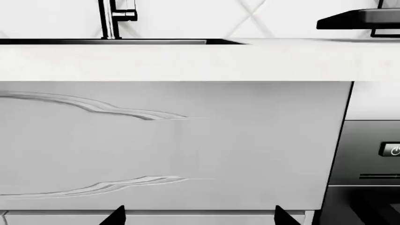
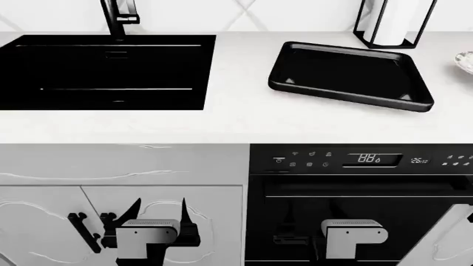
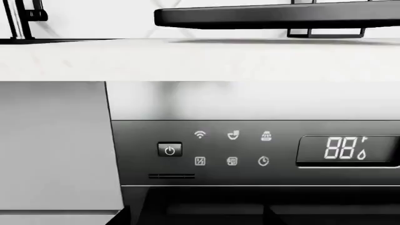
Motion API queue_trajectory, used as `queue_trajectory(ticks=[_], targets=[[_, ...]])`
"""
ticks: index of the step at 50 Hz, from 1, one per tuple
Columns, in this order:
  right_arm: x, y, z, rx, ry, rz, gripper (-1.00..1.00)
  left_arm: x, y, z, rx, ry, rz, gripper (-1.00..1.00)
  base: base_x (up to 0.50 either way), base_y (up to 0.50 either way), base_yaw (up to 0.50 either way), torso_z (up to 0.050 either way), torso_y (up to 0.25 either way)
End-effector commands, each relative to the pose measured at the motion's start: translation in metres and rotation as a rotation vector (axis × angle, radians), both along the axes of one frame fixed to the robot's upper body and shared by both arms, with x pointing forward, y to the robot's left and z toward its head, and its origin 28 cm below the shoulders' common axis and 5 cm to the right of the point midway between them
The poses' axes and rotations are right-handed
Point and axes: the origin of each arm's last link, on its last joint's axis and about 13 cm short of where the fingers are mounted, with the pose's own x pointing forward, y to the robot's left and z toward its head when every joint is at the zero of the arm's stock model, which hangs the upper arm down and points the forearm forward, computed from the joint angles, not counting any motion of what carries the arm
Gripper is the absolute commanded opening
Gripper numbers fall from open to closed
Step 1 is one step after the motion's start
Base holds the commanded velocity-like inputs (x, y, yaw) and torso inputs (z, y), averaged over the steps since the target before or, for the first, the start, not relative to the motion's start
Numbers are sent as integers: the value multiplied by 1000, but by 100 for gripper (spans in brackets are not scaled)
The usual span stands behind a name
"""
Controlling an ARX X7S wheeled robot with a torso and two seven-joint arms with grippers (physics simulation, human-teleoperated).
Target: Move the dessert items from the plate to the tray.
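The black tray lies empty on the white counter, right of the sink. Its rim also shows in the left wrist view and the right wrist view. Only a sliver of the plate shows at the far right edge of the head view. The dessert items are out of view. My left gripper hangs open in front of the counter, facing the white cabinet doors, its dark fingertips wide apart. My right gripper is open in front of the oven, its fingers dim against the dark door.
A black sink basin with a faucet fills the counter's left. A paper towel holder stands behind the tray. The counter's front edge is ahead of both grippers. The oven's control panel is below the tray.
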Motion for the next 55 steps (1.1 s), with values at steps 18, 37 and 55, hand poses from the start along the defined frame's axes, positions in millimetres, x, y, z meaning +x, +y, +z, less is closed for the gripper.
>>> queue_trajectory(ticks=[18, 37, 55], targets=[[1, 2, -2, 4, 0, 22, 100, -4, 0, 0, -2, 16, -60, 100, 0, 0, 0, 15, 0], [1, 2, -1, -2, 7, 19, 100, -5, 2, 1, -15, 27, -49, 100, 0, 0, 0, 50, 0], [1, 3, -2, -15, 15, 18, 100, -5, 2, 1, -18, 24, -40, 100, 0, 0, 0, 50, 0]])
